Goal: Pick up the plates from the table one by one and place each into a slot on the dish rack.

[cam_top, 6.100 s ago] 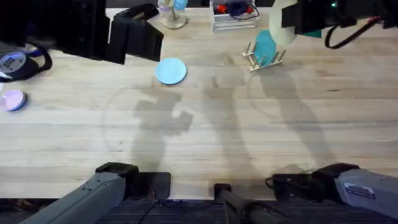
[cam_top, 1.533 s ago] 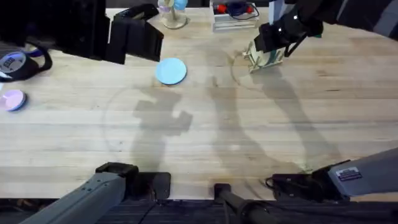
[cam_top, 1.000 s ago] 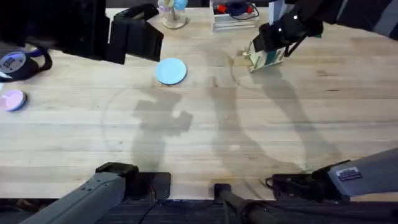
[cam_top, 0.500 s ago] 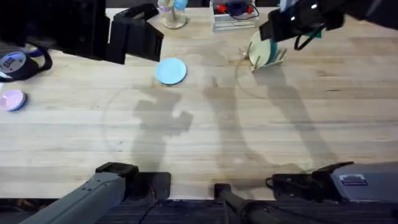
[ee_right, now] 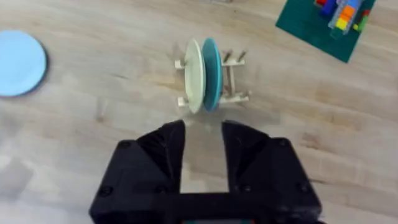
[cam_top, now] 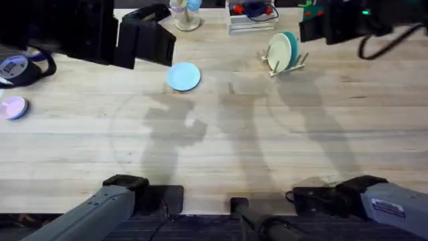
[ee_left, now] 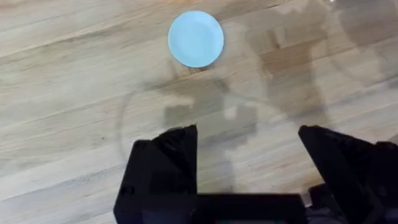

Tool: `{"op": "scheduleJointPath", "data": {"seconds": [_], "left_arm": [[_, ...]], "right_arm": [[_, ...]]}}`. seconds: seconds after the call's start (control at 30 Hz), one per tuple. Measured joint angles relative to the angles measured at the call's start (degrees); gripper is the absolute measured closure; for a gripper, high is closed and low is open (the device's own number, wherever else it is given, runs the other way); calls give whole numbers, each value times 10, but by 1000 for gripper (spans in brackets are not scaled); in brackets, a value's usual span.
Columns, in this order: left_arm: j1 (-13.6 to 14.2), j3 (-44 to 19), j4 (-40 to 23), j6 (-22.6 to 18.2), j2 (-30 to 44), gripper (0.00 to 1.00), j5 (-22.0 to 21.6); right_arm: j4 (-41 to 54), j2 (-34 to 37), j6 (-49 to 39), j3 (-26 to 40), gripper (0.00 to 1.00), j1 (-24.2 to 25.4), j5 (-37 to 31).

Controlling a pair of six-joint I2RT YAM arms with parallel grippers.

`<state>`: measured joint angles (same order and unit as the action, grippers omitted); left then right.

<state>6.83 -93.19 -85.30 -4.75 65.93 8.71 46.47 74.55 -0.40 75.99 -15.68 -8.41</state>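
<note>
— Blue plate (cam_top: 183, 76) lies flat toward the table's (cam_top: 267, 154) far edge; cream plate (cam_top: 277, 51) stands in the dish rack (cam_top: 287, 65).

— Right gripper (ee_right: 203, 147), jaws apart, holds nothing. I'd pinch the blue plate's rim, then lower it upright into a slot.

A robotics lab: two arm bases sit at a pale plank worktop (cam_top: 221, 140) cluttered with test props, tape rolls (cam_top: 13, 107) and toy bricks (ee_right: 341, 12).

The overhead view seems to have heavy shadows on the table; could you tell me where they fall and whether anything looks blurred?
Overhead: soft arm shadows cross the table centre, one below the dish rack; the right arm at top right looks dark and blurred. Left wrist: a shadow falls beneath the sky-blue plate.
</note>
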Motion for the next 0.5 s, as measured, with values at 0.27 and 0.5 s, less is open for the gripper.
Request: {"op": "scheduleJointPath", "data": {"seconds": [0.27,0.5], "left_arm": [[0,0,0,0,0,6,0],[0,0,0,0,0,7,0]], "right_arm": [[54,-86,7,0,148,0,0],[63,-130,17,0,75,0,0]]}}
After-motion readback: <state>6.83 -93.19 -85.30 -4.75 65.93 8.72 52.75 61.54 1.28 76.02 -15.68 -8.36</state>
